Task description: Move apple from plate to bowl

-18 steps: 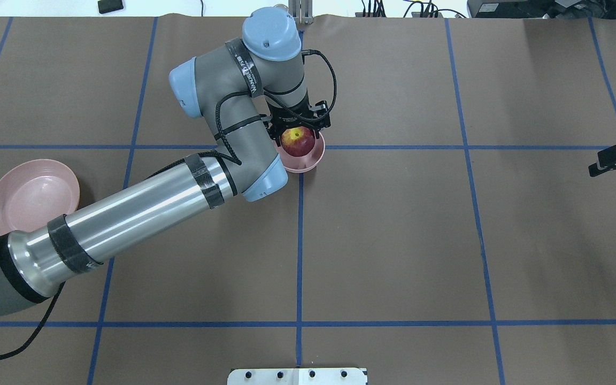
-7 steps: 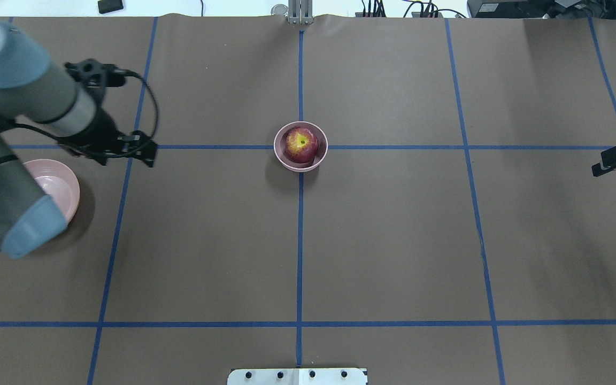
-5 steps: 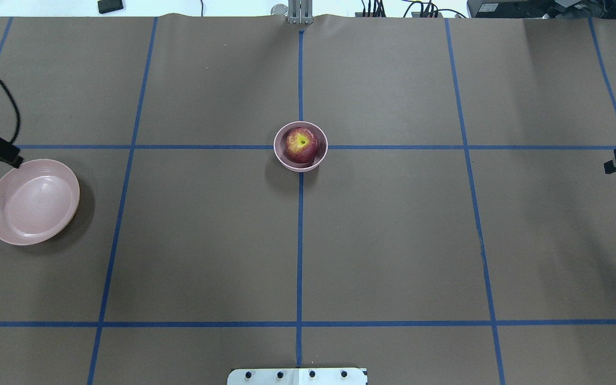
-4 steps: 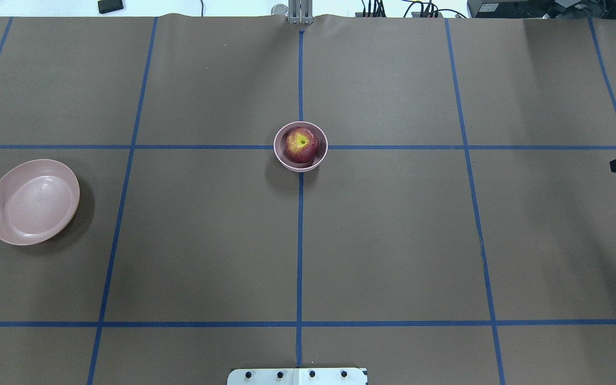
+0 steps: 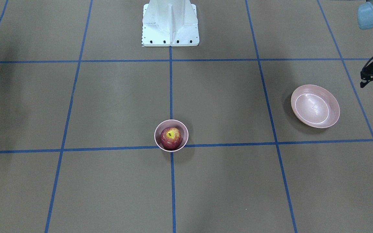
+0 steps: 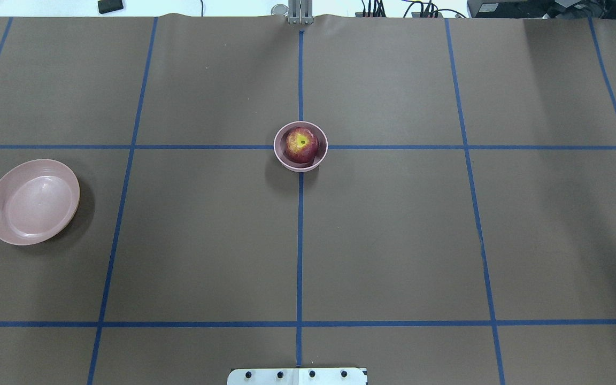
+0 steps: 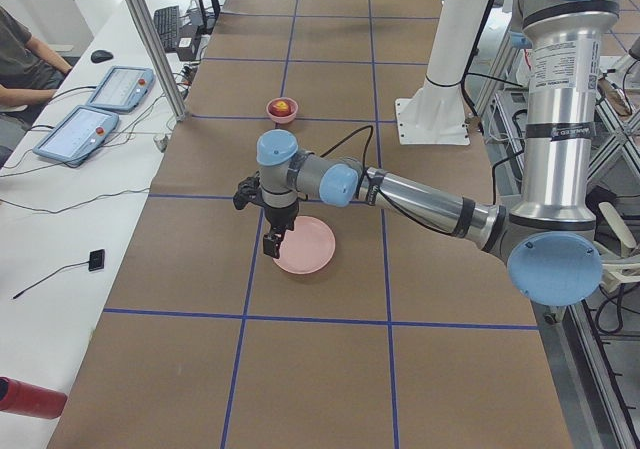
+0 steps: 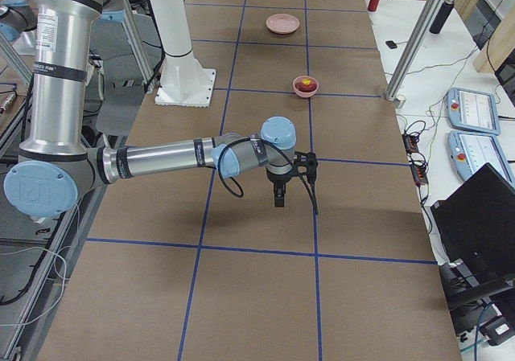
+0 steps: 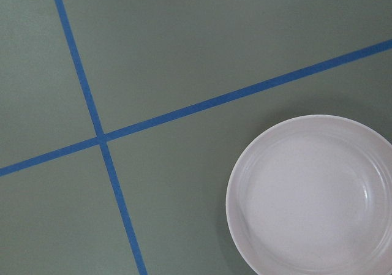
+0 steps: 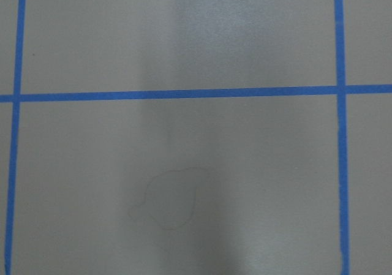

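Observation:
The dark red apple (image 6: 301, 144) sits in the small pink bowl (image 6: 282, 161) at the table's middle, stem dimple up; the front view shows the apple (image 5: 170, 137) in the bowl (image 5: 157, 137) too. The wide pink plate (image 6: 32, 202) is empty on my left side, also in the front view (image 5: 315, 106) and the left wrist view (image 9: 312, 195). My left gripper (image 7: 270, 246) hangs beside the plate's rim (image 7: 305, 246), holding nothing; it is open. My right gripper (image 8: 278, 194) hangs over bare table far from the bowl; I cannot tell its state.
The brown table cover carries blue tape grid lines. The robot's white base (image 5: 170, 26) stands at the near middle edge. Black hardware of the left wrist (image 5: 372, 72) shows at the front view's right edge. Operator consoles (image 7: 105, 109) lie beyond the far edge.
The left gripper let go of the apple in the bowl, then the left arm swung back left past the plate, out of the overhead view. The right gripper drifted right, out of that view.

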`<action>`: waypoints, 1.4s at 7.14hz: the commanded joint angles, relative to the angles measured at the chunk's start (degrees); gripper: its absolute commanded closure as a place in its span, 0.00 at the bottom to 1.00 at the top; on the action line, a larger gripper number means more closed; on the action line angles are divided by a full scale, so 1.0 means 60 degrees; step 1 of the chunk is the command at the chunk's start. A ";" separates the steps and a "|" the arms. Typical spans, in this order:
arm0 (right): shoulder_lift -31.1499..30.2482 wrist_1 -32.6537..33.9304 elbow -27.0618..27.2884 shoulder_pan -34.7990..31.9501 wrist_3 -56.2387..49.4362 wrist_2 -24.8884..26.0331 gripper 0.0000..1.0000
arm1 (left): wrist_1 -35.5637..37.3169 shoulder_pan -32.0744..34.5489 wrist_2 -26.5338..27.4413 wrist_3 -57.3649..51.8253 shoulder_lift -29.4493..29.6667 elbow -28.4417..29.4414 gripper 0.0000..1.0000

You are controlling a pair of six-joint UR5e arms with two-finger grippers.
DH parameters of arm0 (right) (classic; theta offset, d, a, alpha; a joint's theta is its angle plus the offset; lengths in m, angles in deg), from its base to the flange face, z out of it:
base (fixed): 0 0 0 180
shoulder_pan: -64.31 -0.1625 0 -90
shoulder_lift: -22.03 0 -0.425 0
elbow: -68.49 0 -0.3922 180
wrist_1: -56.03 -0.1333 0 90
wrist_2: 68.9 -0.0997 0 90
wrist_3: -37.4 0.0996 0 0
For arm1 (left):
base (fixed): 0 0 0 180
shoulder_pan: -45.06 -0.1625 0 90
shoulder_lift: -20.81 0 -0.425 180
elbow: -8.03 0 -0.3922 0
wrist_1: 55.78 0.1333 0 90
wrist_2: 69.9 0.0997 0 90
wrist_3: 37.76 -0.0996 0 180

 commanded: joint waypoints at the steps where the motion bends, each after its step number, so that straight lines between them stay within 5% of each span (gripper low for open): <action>1: -0.0058 0.0244 0.0057 -0.0213 -0.0486 -0.0013 0.00 | -0.0005 0.0021 -0.0008 -0.0005 -0.0004 -0.0014 0.02; 3: -0.0101 0.0259 0.0056 -0.0257 -0.0486 0.0002 0.00 | -0.0004 0.0064 -0.0240 -0.0005 -0.0033 0.0291 0.02; 5: -0.0087 0.0361 0.0057 -0.0214 -0.0515 0.0017 0.00 | -0.0121 0.0793 -0.1890 0.0009 0.0010 0.1126 0.02; 10: -0.0116 0.0522 -0.0002 0.0431 -0.0779 0.0031 0.00 | -0.0151 0.0899 -0.1854 0.0156 -0.0033 0.1085 0.02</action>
